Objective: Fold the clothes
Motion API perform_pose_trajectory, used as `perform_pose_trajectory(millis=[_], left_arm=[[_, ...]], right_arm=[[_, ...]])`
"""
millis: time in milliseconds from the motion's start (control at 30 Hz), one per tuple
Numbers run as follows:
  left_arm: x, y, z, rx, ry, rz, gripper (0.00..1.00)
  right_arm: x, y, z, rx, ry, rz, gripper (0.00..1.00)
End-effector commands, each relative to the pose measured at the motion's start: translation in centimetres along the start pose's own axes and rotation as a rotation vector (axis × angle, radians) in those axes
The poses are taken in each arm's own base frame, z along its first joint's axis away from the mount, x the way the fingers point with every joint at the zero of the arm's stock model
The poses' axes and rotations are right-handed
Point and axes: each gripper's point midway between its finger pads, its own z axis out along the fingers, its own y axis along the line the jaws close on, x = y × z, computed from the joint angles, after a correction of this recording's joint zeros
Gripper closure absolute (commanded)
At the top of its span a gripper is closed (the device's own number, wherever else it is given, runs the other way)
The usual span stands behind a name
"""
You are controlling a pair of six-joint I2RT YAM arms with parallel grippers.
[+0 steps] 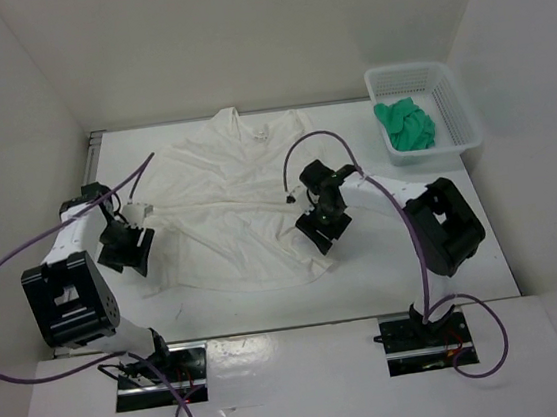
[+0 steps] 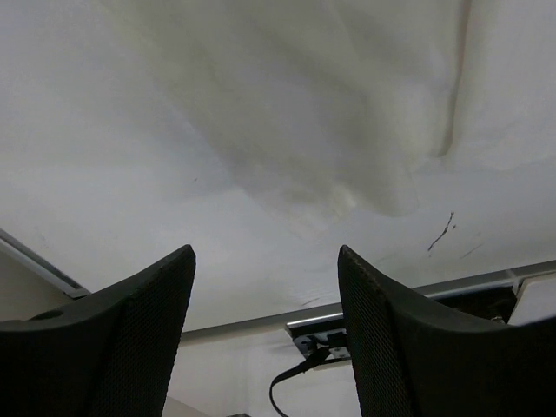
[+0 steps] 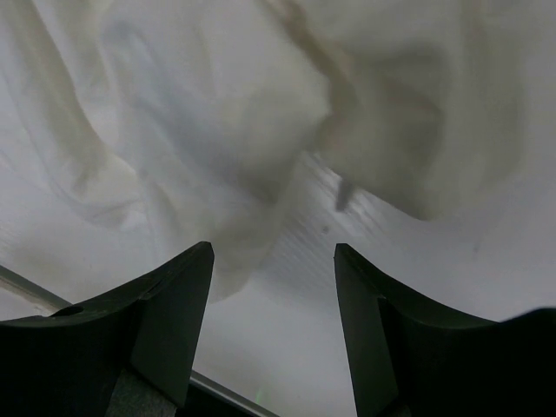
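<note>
The clothes (image 1: 232,199) are one large white wrinkly garment spread across the middle of the table, collar toward the back wall. My left gripper (image 1: 131,255) hovers at the garment's left edge, open. In the left wrist view its jaws (image 2: 265,254) hold nothing, and the white fabric (image 2: 330,130) lies just beyond the fingertips. My right gripper (image 1: 322,234) is over the garment's lower right part. In the right wrist view it (image 3: 272,252) is open with nothing between the fingers, and rumpled folds of cloth (image 3: 217,130) lie just ahead of them.
A white mesh basket (image 1: 460,107) at the back right holds a small green cloth (image 1: 405,126). White walls close in the table (image 1: 397,275) on the left, back and right. Purple cables loop from both arms, and the arm bases stand at the near edge.
</note>
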Motion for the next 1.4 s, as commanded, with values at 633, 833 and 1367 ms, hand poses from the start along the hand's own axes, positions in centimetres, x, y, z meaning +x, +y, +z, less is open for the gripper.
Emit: perform_pose_trajectory(millis=[633,833,1367], left_arm=[[1.7,-2.0,-0.4,0.131,0.065,-0.036,0.15],[1.0,-1.2,0.8,0.113,0.090,-0.094,0.15],[1.8,1.0,4.3,0.022,0.199,-0.165,0.28]], right_arm=[[2.1,3.7,2.4,-0.099,0.108,-0.107,0.30],[2.0,3.7,2.2,-0.098,0.098,-0.109,0.30],[1.9,3.9,2.0,-0.060,0.091,-0.122,0.30]])
